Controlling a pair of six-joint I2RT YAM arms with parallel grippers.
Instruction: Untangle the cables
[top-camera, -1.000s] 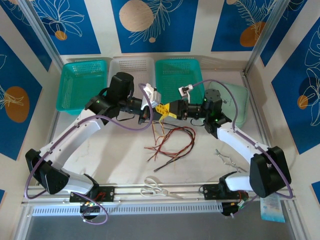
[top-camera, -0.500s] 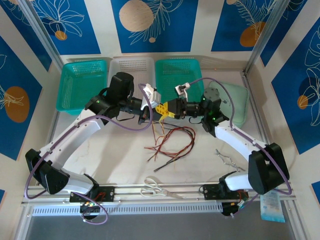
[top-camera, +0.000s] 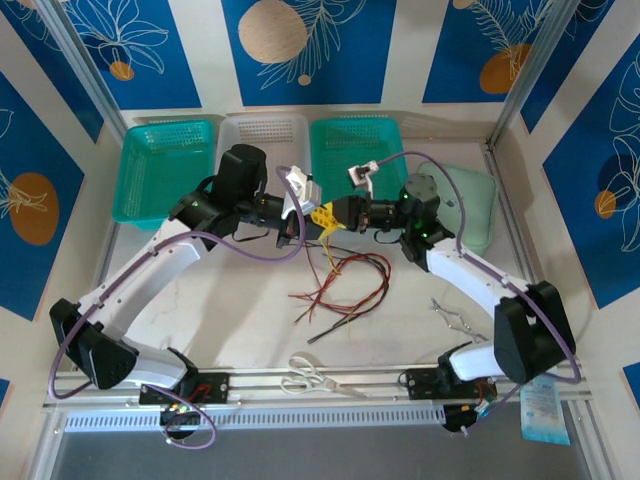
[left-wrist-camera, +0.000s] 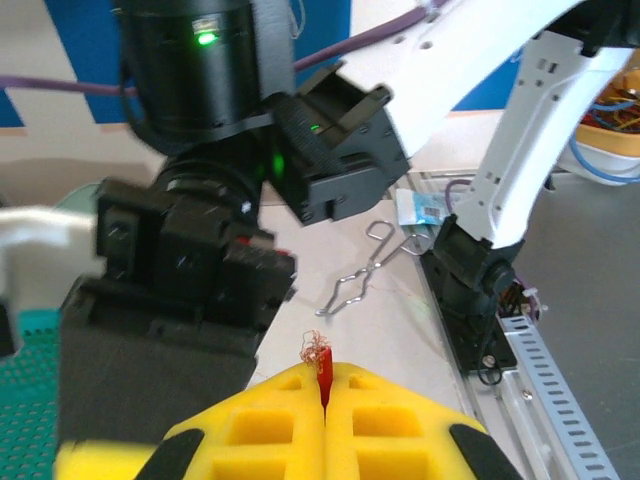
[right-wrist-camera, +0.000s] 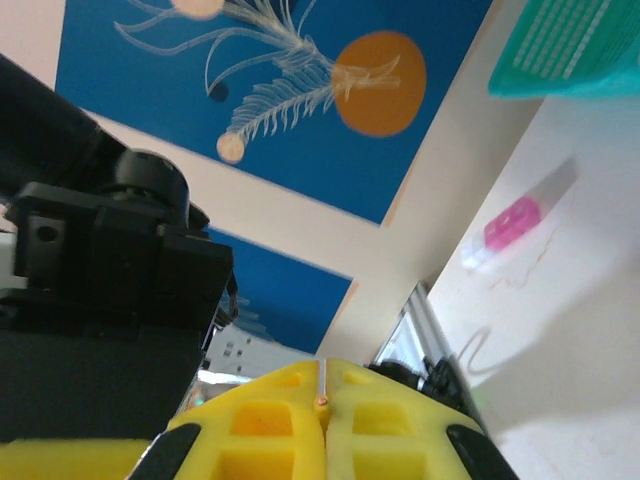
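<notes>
The cables (top-camera: 345, 285) lie as a loose bunch of red, black and tan wires on the table's middle, with strands rising to the two grippers above them. My left gripper (top-camera: 318, 222) and right gripper (top-camera: 335, 212) meet tip to tip over the bunch. In the left wrist view the left gripper (left-wrist-camera: 325, 375) is shut on a red cable end (left-wrist-camera: 323, 365) with frayed copper strands. In the right wrist view the right gripper (right-wrist-camera: 323, 378) is shut on a thin yellowish cable end (right-wrist-camera: 321, 400).
Along the back stand a teal basket (top-camera: 165, 170), a white basket (top-camera: 262, 135) and a second teal basket (top-camera: 358, 150); a pale green tray (top-camera: 475, 205) sits at right. Scissors (top-camera: 315, 375) lie near the front edge, a metal clip (top-camera: 455, 320) at front right.
My right gripper has moved left up to the left gripper and shut on a yellowish cable end. The left arm has held still, shut on the red cable.
</notes>
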